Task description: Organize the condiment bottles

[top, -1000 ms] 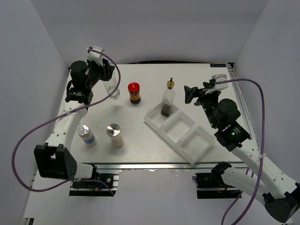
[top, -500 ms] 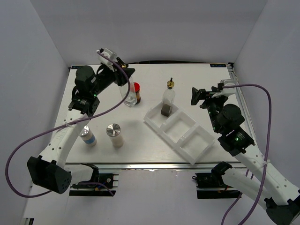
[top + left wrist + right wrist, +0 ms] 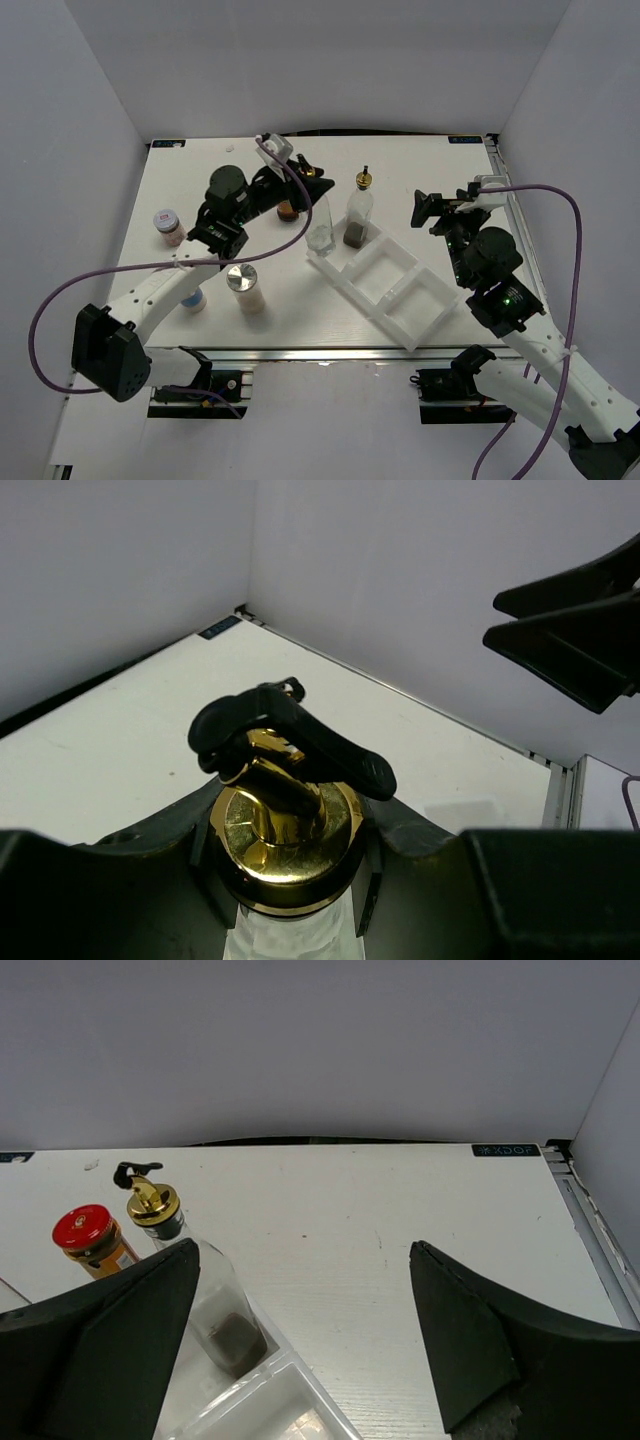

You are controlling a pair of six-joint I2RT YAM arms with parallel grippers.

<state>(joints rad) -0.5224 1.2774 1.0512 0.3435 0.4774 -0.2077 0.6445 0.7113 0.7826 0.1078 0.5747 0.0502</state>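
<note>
My left gripper [image 3: 308, 188] is shut on the neck of a clear glass gold-spouted bottle [image 3: 320, 222], whose base is at the left corner of the white tray [image 3: 400, 300]. In the left wrist view its gold cap [image 3: 285, 825] sits between the jaws of the left gripper [image 3: 287, 865]. A second gold-spouted bottle [image 3: 359, 212] stands in the tray's far compartment. The red-lidded jar [image 3: 92, 1240] is half hidden behind my left arm. The silver-capped shaker [image 3: 243, 286], blue-labelled bottle [image 3: 192, 299] and pale-lidded jar [image 3: 167, 226] stand at the left. My right gripper [image 3: 436, 210] hangs open, holding nothing.
The tray lies diagonally from the table's middle toward the near right, with two near compartments showing nothing in them. White walls close in the table on three sides. My left arm stretches high over the blue-labelled bottle and the shaker.
My left arm has carried the clear bottle from the back left across to the tray's left end, uncovering the pale-lidded jar. The right arm has barely shifted.
</note>
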